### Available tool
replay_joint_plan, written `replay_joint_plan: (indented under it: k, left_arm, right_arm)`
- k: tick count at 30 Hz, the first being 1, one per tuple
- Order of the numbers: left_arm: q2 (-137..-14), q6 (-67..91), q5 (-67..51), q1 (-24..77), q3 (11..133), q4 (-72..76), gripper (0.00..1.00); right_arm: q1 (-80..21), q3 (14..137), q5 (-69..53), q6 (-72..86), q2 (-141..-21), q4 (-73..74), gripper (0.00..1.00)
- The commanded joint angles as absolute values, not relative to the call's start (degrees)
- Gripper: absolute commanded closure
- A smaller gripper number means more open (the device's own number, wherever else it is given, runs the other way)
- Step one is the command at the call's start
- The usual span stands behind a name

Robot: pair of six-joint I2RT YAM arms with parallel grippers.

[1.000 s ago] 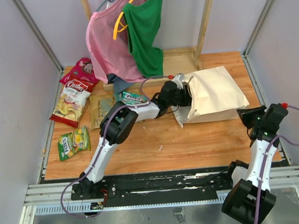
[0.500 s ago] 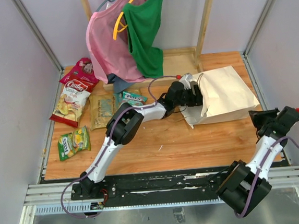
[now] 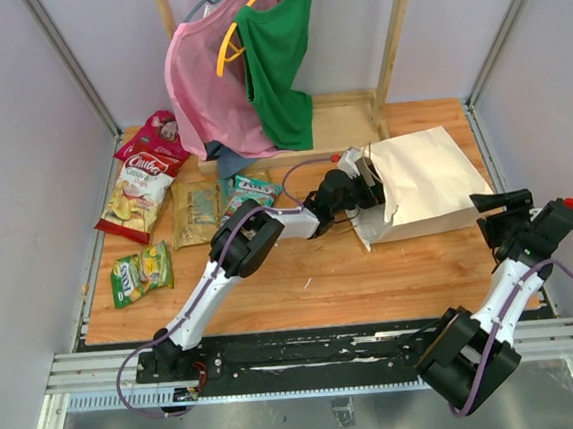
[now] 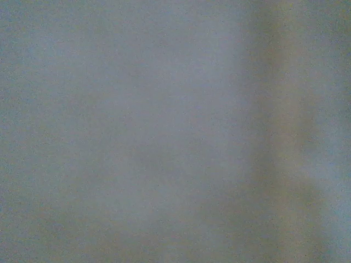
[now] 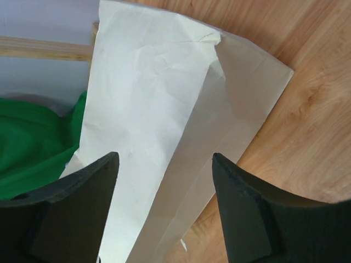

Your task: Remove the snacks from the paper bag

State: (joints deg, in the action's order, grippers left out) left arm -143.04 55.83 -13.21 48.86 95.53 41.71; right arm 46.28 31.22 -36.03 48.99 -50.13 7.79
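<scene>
Right wrist view shows the right claw (image 5: 164,160) released: its two black fingers stand spread with nothing between them, just off the paper bag (image 5: 153,104). In the top view it sits beside the bag's closed right end without touching it. The left claw (image 3: 366,174) is at the bag's mouth. Its own camera gives only a grey-beige blur, but the claw is spread wide. The one bag, cream and creased, lies flat at the right rear of the bench (image 3: 302,273), its long axis running left to right and its mouth facing left. Five snacks (image 3: 140,193) lie well apart from it on the left side: dark pink, red-and-white, yellowish, teal and yellow-green.
</scene>
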Motion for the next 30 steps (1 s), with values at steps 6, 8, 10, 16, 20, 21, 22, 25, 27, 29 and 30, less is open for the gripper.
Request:
replay_joint_plan:
  k: [6, 8, 10, 16, 20, 21, 22, 25, 27, 29, 30]
  left_arm:
    - [-149.6, 60.9, -10.9, 49.7, 102.1, 48.2, 0.19]
    - [-150.3, 60.9, -10.6, 49.7, 102.8, 47.6, 0.26]
    - [-150.7, 60.4, -10.7, 49.6, 103.5, 47.0, 0.35]
    - [-146.4, 61.0, -10.5, 47.9, 94.4, 51.8, 0.99]
    - [-138.5, 59.6, -9.4, 46.6, 79.7, 60.3, 1.00]
    - [-136.4, 58.7, -9.0, 46.5, 76.5, 61.6, 1.00]
    - [-134.4, 57.8, -8.6, 46.4, 73.6, 62.5, 0.99]
    - [-129.3, 55.6, -7.6, 46.2, 66.3, 65.3, 0.99]
    - [-126.0, 54.7, -7.3, 46.1, 62.9, 66.5, 0.99]
    - [-123.3, 53.9, -6.8, 46.0, 59.5, 67.4, 0.99]
    - [-122.0, 53.6, -6.5, 45.8, 57.8, 67.6, 0.99]
  right_arm:
    - [47.0, 31.2, -37.4, 48.2, -46.4, 9.1, 0.18]
    - [47.0, 30.7, -37.7, 48.7, -46.2, 8.8, 0.17]
    - [46.9, 30.5, -38.2, 49.2, -46.1, 8.4, 0.17]
    - [46.9, 30.5, -38.8, 49.0, -46.0, 8.5, 0.17]
    - [46.8, 30.0, -38.8, 49.6, -46.0, 7.7, 0.15]
    - [46.7, 29.8, -38.9, 49.8, -46.1, 7.3, 0.15]
    - [46.7, 29.7, -39.1, 50.0, -46.3, 6.8, 0.15]
    - [46.6, 29.5, -39.1, 49.9, -46.5, 6.4, 0.14]
    - [46.6, 29.6, -38.8, 49.8, -46.7, 6.4, 0.13]
    - [46.6, 29.7, -38.8, 49.5, -46.8, 6.5, 0.12]
    - [46.6, 29.8, -38.8, 49.4, -46.9, 6.6, 0.12]
